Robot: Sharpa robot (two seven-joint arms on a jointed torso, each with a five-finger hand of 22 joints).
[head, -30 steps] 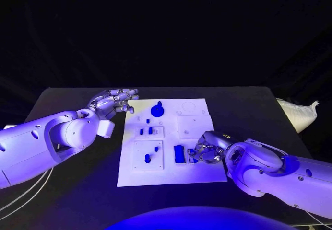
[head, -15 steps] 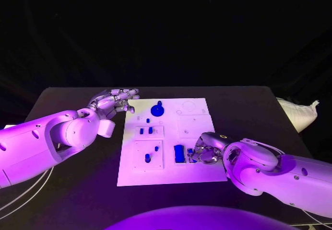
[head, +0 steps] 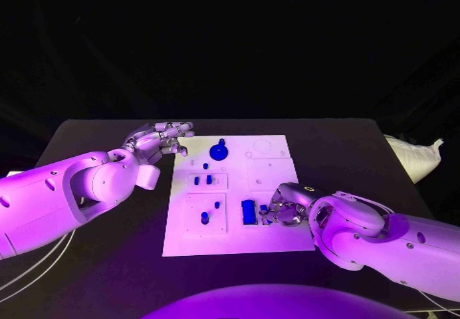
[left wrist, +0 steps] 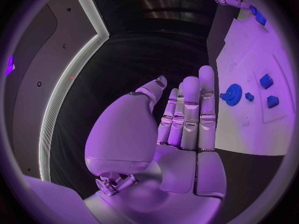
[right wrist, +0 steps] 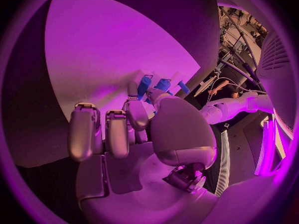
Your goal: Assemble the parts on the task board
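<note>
On the black desk (head: 115,266) the flat white rectangular task board (head: 234,242) lies at centre, the right hand (head: 284,211) at its four o'clock edge pinching a small blue part (head: 264,211), the left hand (head: 158,141) at ten o'clock, fingers straight, pressed together, holding nothing.

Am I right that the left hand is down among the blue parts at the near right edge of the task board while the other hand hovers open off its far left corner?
Not quite: the sides are swapped. In the head view the right hand is among the blue parts at the near right edge of the task board, and the left hand hovers open off its far left corner.
</note>
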